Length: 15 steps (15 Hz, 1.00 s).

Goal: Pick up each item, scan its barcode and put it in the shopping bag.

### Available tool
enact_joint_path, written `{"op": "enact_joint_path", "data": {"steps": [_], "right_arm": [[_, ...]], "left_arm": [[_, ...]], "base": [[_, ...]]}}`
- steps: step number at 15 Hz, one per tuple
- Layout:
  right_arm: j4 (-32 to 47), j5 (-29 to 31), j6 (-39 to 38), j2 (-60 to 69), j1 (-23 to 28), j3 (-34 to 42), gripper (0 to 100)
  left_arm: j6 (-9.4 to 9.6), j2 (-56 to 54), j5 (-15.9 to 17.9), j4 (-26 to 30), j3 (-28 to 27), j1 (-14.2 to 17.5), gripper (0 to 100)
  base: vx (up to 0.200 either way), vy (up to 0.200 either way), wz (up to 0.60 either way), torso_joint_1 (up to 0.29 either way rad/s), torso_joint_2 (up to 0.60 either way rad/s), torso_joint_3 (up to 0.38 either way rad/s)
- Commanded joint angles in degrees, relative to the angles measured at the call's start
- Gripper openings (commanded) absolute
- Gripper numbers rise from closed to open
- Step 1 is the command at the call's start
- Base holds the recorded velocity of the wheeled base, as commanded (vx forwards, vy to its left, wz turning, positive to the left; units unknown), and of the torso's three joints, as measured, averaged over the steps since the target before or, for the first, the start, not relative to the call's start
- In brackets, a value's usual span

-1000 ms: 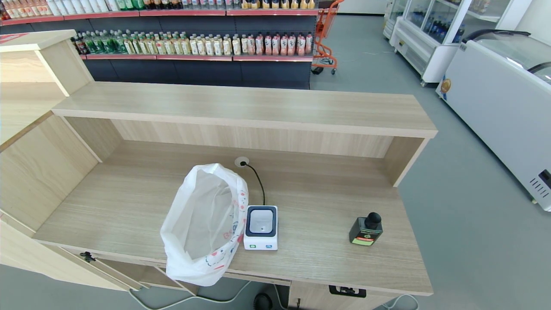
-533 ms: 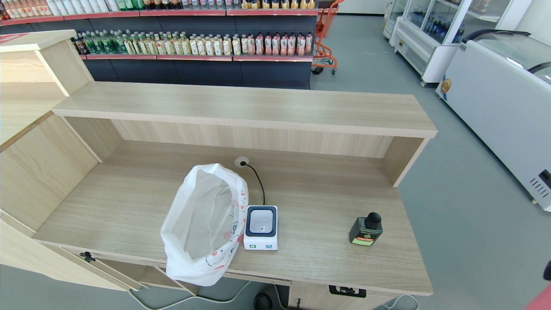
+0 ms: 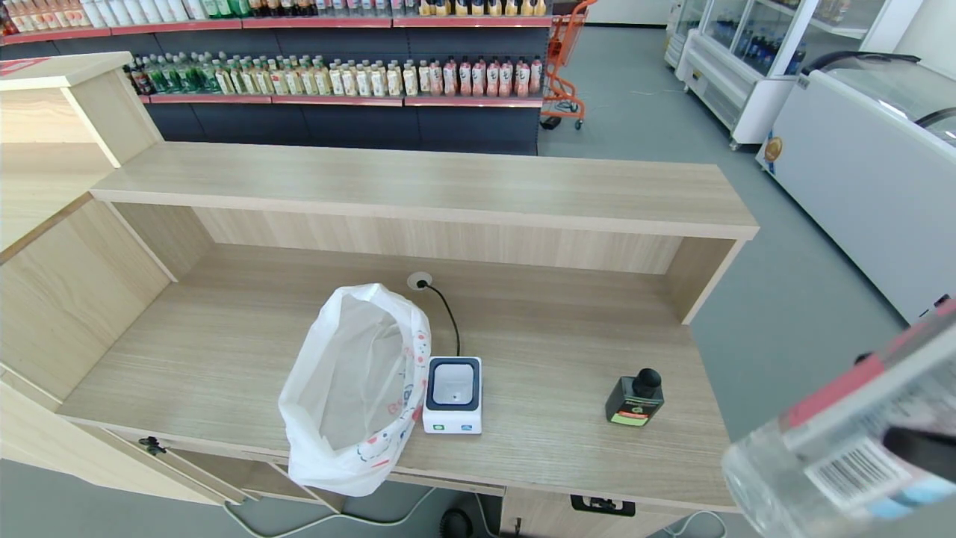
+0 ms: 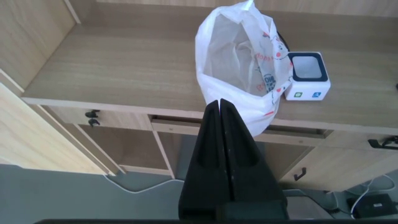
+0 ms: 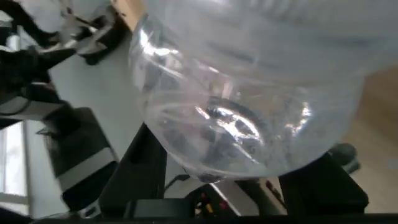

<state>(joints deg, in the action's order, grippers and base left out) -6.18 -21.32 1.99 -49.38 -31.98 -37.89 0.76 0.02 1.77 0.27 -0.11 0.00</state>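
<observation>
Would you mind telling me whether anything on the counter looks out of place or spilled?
Only the shopping bag: its lower part sags over the front edge of the counter, beside the scanner. Nothing looks spilled or damaged; the dark bottle sits apart on the right.

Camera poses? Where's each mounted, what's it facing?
Head: on the head, facing forward and down at counter, shopping bag, scanner; clear bottle at lower right.
Left wrist: on the left arm, facing the bag from the counter's front; left gripper shut in foreground.
Right wrist: close on the bottle held in the right gripper.
Shared: head and left wrist both show bag and scanner.
</observation>
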Motion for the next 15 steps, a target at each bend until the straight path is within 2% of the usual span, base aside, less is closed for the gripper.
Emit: {"op": "enact_joint_path", "data": {"steps": [1, 2, 4, 6, 8, 11, 15], "right_arm": [[-0.3, 11.0, 8.7, -5.5, 4.4, 1.1, 0], [-0.3, 16.7, 11.3, -6.3, 5.5, 1.1, 0], [-0.2, 22.5, 14.3, -8.3, 6.0, 2.1, 0], [-0.3, 23.6, 24.4, -7.7, 9.2, 5.5, 0], [-0.2, 23.6, 31.0, -6.3, 11.0, 6.6, 0], [-0.4, 23.0, 31.6, -5.7, 12.1, 6.9, 0], [-4.6, 22.4, 40.3, -5.7, 13.0, 9.1, 0]], "left_arm": [[0.04, 0.0, 0.0, 0.0, -0.1, 0.0, 0], [0.04, 0.0, 0.0, 0.0, -0.1, 0.0, 0], [0.04, 0.1, 0.0, 0.0, -0.1, 0.0, 0], [0.04, 0.1, 0.0, 0.0, -0.1, 0.0, 0], [-0.05, 0.1, 0.0, 0.0, -0.1, 0.0, 0], [-0.05, 0.1, 0.0, 0.0, 0.0, 0.0, 0], [0.04, 0.1, 0.0, 0.0, 0.0, 0.0, 0]], "base": [[0.000, 0.000, 0.00, 0.000, 0.00, 0.000], [0.000, 0.000, 0.00, 0.000, 0.00, 0.000], [0.000, 0.000, 0.00, 0.000, 0.00, 0.000], [0.000, 0.000, 0.00, 0.000, 0.00, 0.000], [0.000, 0.000, 0.00, 0.000, 0.00, 0.000], [0.000, 0.000, 0.00, 0.000, 0.00, 0.000], [0.000, 0.000, 0.00, 0.000, 0.00, 0.000]]}}
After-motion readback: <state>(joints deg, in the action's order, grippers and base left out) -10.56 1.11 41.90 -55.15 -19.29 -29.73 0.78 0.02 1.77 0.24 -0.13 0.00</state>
